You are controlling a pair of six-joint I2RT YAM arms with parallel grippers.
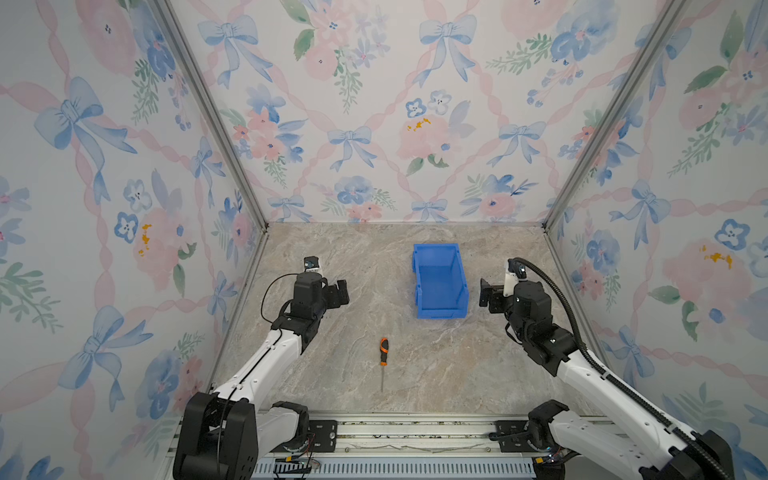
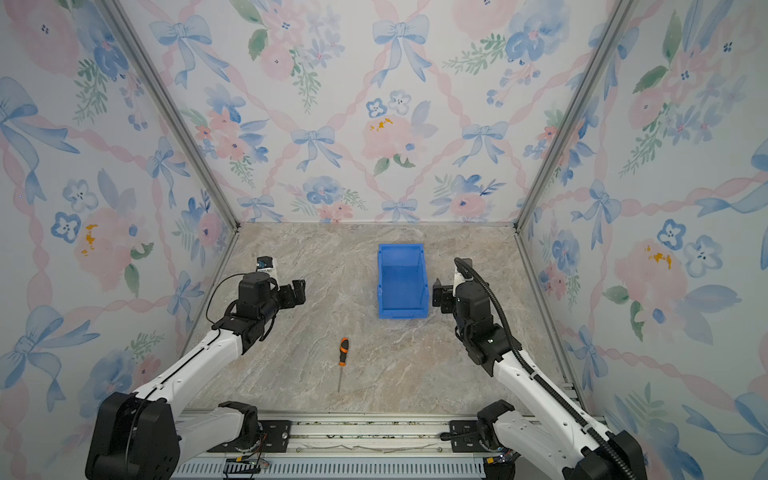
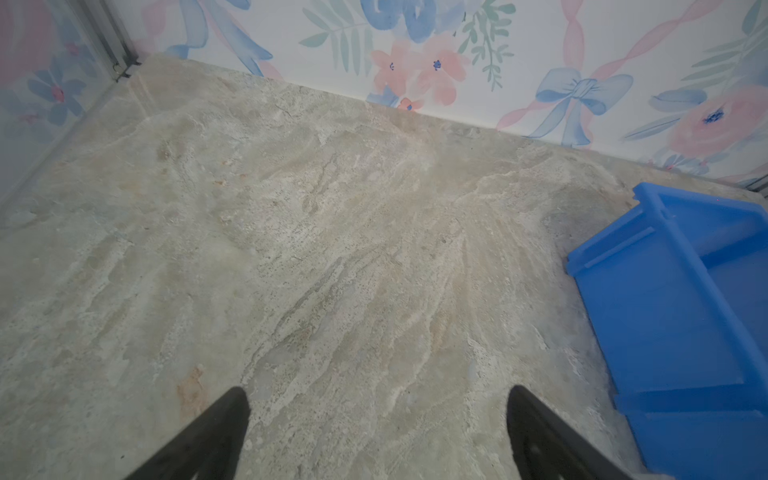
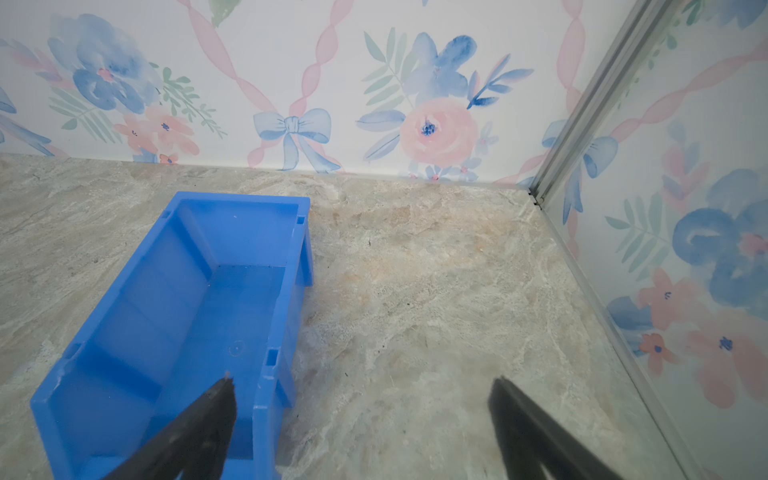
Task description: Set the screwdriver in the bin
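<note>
The screwdriver point(image 1: 383, 356) point(image 2: 342, 355), black-and-orange handle toward the back and thin grey shaft toward the front, lies flat on the marble tabletop near the front middle. The bright blue bin point(image 1: 439, 281) point(image 2: 401, 281) point(image 3: 681, 332) point(image 4: 178, 324) stands empty behind it, right of centre. My left gripper point(image 1: 341, 291) point(image 2: 298, 290) point(image 3: 378, 399) hovers open to the left, well behind the screwdriver, nothing between its fingers. My right gripper point(image 1: 484, 293) point(image 2: 437, 293) point(image 4: 363, 386) hangs open just right of the bin, one fingertip point(image 4: 220, 399) close to the bin's near wall. Neither wrist view shows the screwdriver.
Floral-papered walls with metal corner posts point(image 1: 216, 124) point(image 1: 602, 133) close in the table on three sides. A metal rail point(image 1: 407, 436) with the arm bases runs along the front edge. Bare marble point(image 1: 332, 332) lies between the left gripper and the screwdriver.
</note>
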